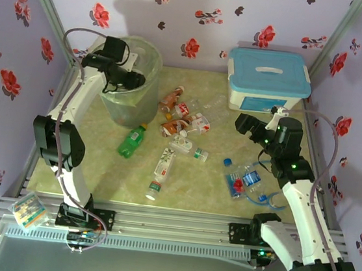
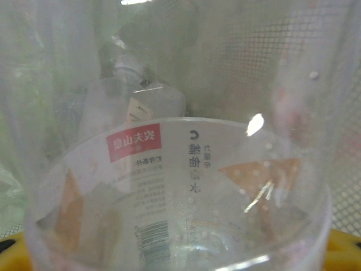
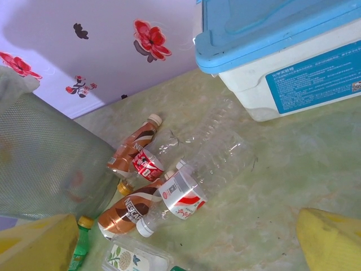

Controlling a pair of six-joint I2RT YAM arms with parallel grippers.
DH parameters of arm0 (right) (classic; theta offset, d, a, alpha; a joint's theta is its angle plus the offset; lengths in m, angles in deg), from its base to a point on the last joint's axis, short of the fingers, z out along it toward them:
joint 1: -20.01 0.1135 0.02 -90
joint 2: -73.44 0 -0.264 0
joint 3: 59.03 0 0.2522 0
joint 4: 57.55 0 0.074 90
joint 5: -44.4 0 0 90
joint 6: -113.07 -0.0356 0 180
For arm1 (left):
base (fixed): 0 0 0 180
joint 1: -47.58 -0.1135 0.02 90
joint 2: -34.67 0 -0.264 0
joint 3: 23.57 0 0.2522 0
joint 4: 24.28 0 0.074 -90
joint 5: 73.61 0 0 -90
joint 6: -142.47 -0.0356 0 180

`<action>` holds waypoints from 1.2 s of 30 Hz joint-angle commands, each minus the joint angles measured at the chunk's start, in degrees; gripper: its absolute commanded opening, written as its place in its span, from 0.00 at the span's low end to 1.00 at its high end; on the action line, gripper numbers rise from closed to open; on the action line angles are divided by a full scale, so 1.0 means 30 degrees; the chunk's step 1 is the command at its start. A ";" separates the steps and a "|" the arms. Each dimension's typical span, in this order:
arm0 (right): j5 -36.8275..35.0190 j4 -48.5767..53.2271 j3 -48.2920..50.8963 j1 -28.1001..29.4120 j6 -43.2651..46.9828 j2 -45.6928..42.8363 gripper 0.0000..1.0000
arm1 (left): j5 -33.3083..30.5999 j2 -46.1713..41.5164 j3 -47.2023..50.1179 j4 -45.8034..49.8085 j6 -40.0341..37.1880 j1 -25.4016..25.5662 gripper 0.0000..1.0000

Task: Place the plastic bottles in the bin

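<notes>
At the back left corner of the counter (image 1: 97, 178), the left end effector (image 1: 115, 83) reaches down into the mouth of the bin (image 1: 142, 105). Its wrist camera looks along a clear red-labelled bottle (image 2: 169, 186) that sits between the yellow fingertips (image 2: 345, 253) and seems pinched by them, inside the bin's mesh wall. Another clear bottle (image 2: 135, 99) lies deeper in the bin, beyond it. The right end effector (image 1: 247, 126) hangs over the counter with its fingers spread wide, in front of the white box (image 1: 263, 99). The loose bottles lie between it and the bin: a green bottle (image 1: 131, 141) near the bin's foot, two brown bottles (image 3: 128, 210) beside a crumpled clear one, and blue-labelled bottles (image 1: 244, 180) under the right arm.
</notes>
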 commanded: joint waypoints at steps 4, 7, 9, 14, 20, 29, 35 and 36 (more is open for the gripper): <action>-0.0246 -0.0047 0.0002 -0.0141 0.0161 0.0084 0.99 | 0.0679 -0.0714 0.0232 0.0135 -0.1063 -0.0071 0.79; -0.0224 -0.0076 -0.0066 -0.0140 0.0157 0.0198 0.99 | 0.0680 -0.0685 0.0151 0.0132 -0.1096 -0.0062 0.85; -0.0166 -0.0122 -0.0106 -0.0140 0.0109 0.0289 0.99 | 0.0679 -0.0677 0.0037 0.0135 -0.1093 -0.0085 0.87; -0.0139 -0.0179 -0.0125 -0.0141 -0.0007 0.0450 0.99 | 0.0679 -0.0626 -0.0283 0.0249 -0.1083 -0.0064 0.89; -0.0338 -0.0005 -0.0167 -0.0142 -0.0051 0.0594 0.99 | 0.0681 -0.0745 -0.0782 0.0410 -0.1147 -0.0062 0.87; -0.1236 0.1333 -0.0681 -0.0140 0.0051 0.1007 0.98 | 0.0314 -0.1523 -0.1694 0.0834 -0.1254 -0.0066 0.87; -0.1288 0.2303 -0.0999 -0.0157 0.0153 0.1168 0.97 | -0.0322 -0.2299 -0.1732 0.1423 -0.1457 -0.0068 0.93; -0.1347 0.2573 -0.1129 -0.0142 0.0177 0.1250 0.97 | -0.0386 -0.2442 -0.1725 0.1475 -0.1487 -0.0084 0.95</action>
